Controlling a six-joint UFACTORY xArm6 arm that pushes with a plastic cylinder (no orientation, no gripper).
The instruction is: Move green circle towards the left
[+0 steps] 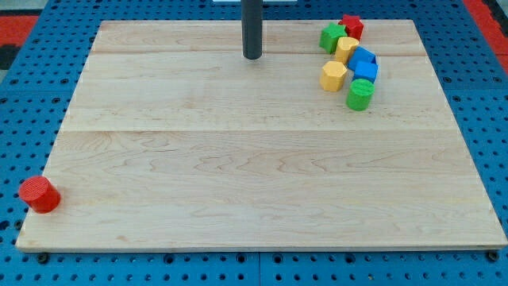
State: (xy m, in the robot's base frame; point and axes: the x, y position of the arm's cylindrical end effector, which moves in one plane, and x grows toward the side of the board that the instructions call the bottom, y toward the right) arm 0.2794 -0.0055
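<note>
Here, a wooden counter (238, 159) is seen lying on a blue board full of holes (492, 119). A dark rod comes down from the view's top, and my tip (252, 57) is set on the wood near the top, a bit left of the middle. No end effector that opens or shuts is seen on the arm; only the plain rod is there, and nothing is held by it.

The green circle (359, 94) is found at the view's upper right, at the bottom of a small bunch of blocks. It is well apart from my tip, off to the tip's right and a little lower. Just above it two blue blocks (364, 65) are packed close together; their shapes cannot be made out. A yellow block (333, 76) sits just to the upper left of the green circle. Another yellow block (346, 48) is seen higher up, with a green block (332, 37) and a red block (352, 26) at the top of the bunch.

A red circle (39, 195) is placed all alone at the counter's lower left corner.
</note>
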